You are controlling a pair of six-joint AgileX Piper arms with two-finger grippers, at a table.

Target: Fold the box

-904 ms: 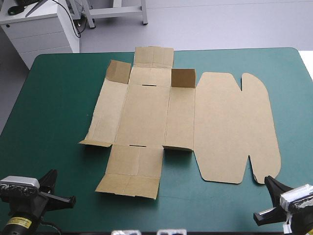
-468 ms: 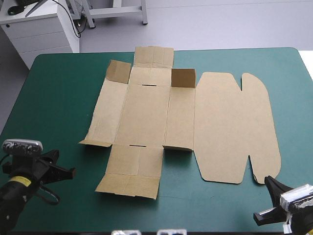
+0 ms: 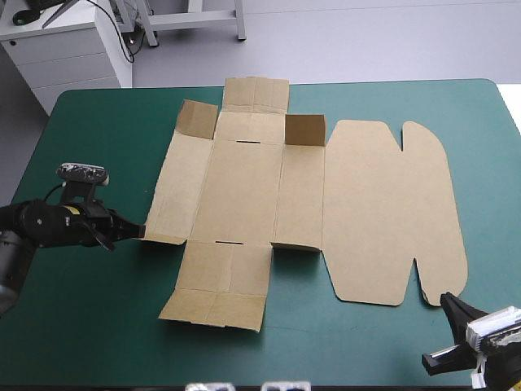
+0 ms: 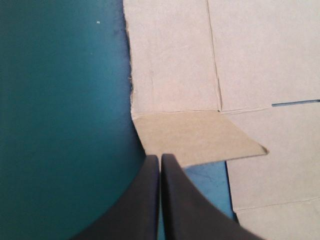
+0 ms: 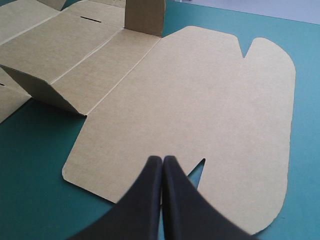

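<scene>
- The table (image 3: 98, 130), under its teal-green cover, fills the high view. The brown box (image 3: 240, 191) lies on it as a cut sheet, opened out from the table's centre toward 3 o'clock.
- The lid (image 3: 391, 212), the widest panel, has rounded corners and lies flat on the sheet's 3 o'clock side.
- A near panel (image 3: 220, 285) reaches from the sheet's middle toward 6 o'clock. A shorter far panel (image 3: 256, 94) reaches toward 12 o'clock, as far as the table's far edge.
- One upright flap (image 3: 198, 120) stands at 11 o'clock from the sheet's middle, and a second upright flap (image 3: 304, 130) stands at 1 o'clock.
- The left gripper (image 3: 134, 231) sits well above the cover at the table's 9 o'clock side and points toward 3 o'clock.
  - Its black fingers are pressed together into one point and hold nothing.
  - The corner flap (image 4: 200, 137), at the sheet's 8 o'clock corner, is tilted a little off the cover. It lies straight ahead of the tip, with its near edge right at the tip.
  - The views do not show whether the tip touches the board.
- The right gripper (image 5: 161, 159) is at the table's 5 o'clock corner, with its fingers closed together and empty.
  - The lid spreads out ahead of it.
  - The lid's near edge and a small notch (image 5: 199, 166) lie just beside the tip.
</scene>
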